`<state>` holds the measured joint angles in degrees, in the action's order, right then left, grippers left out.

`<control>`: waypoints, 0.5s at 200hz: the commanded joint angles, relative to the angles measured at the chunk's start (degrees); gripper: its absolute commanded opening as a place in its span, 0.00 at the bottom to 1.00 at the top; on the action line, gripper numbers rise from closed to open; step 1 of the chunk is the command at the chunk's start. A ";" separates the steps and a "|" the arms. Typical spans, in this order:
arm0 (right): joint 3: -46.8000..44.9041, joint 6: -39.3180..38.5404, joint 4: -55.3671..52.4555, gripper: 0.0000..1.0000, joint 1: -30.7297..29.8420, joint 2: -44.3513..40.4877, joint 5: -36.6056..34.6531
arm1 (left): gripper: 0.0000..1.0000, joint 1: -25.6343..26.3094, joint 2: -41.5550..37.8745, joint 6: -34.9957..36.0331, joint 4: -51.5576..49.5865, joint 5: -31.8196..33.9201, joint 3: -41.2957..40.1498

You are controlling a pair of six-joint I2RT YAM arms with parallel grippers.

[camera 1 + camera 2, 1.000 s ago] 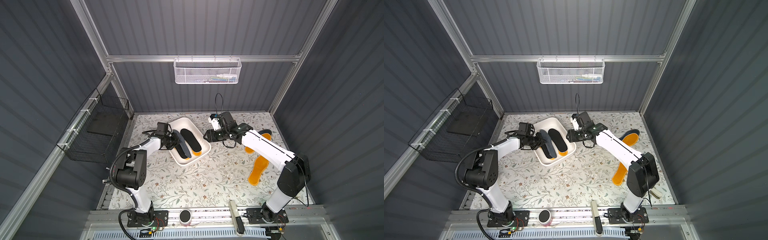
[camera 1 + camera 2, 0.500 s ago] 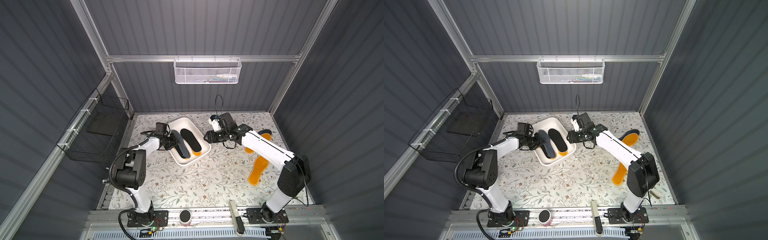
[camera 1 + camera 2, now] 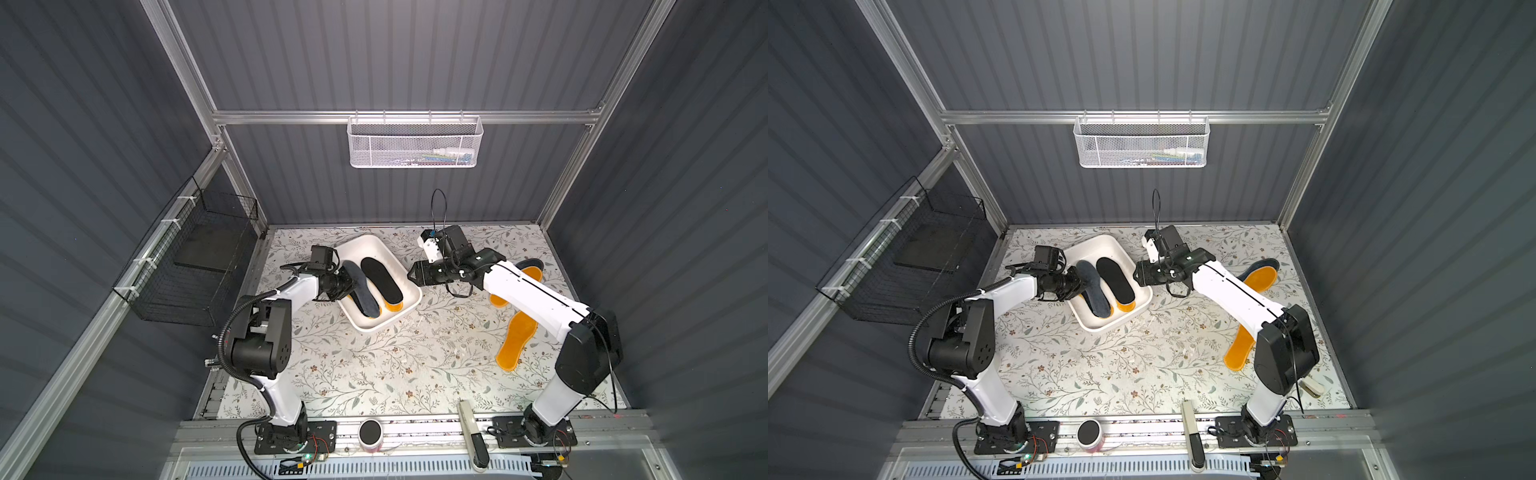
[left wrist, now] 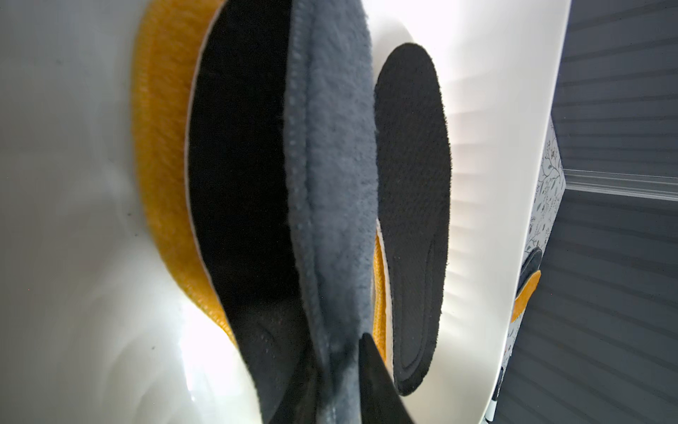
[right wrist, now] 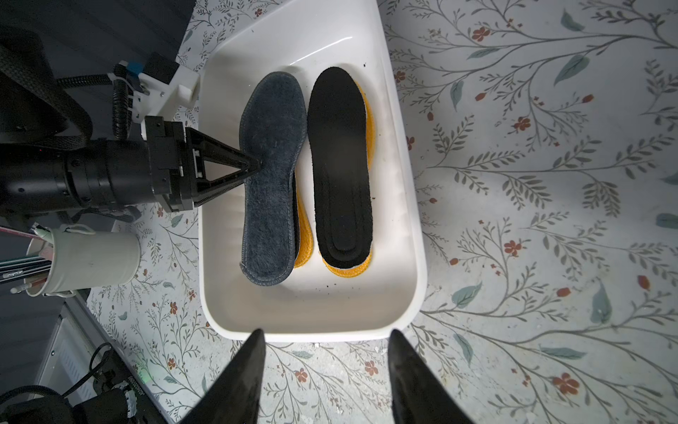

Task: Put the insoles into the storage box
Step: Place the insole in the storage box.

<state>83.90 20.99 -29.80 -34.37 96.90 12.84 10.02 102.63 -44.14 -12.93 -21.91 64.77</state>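
The storage box point(image 3: 415, 297) is a white tub, also in the wrist views point(image 5: 403, 183) point(image 4: 73, 183). In it lie a fuzzy grey-blue insole point(image 3: 362, 289) point(image 5: 273, 176) and a black insole point(image 3: 381, 280) point(image 5: 339, 165) on top of orange insoles point(image 5: 346, 270). My left gripper point(image 3: 347, 282) point(image 3: 1079, 280) reaches over the box's long side, its jaws opening at the fuzzy insole's edge point(image 4: 330, 165). Just outside the box's short end hangs my right gripper point(image 3: 413, 274) point(image 5: 324, 332), open and holding nothing. An orange insole point(image 3: 515, 345) lies on the table at the right. Another orange one point(image 3: 530, 272) and a dark one point(image 3: 528, 262) are partly hidden by the right arm.
A white mesh basket point(image 3: 415, 143) hangs on the back wall and a black wire basket point(image 3: 195, 266) on the left wall. A white cup of pens point(image 5: 91, 260) stands beside the box. A black round puck point(image 3: 370, 432) and a white tool point(image 3: 471, 432) lie on the front rail.
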 commanded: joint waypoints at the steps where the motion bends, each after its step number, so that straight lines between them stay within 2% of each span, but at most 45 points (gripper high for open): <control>1: -0.67 0.32 0.62 0.54 0.34 -1.50 0.67 | 0.21 -0.35 -1.27 1.05 -2.17 0.60 0.51; 65: -0.67 0.45 0.67 0.54 0.41 -1.47 1.09 | 0.34 -0.35 -2.94 2.05 -4.77 3.50 0.95; 100: -0.92 0.71 0.80 0.55 0.39 -1.71 1.13 | 0.37 -0.35 -3.22 2.32 -5.37 4.86 1.16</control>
<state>83.90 21.04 -29.78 -34.15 96.90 13.65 10.02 101.08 -43.07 -15.92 -18.52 64.77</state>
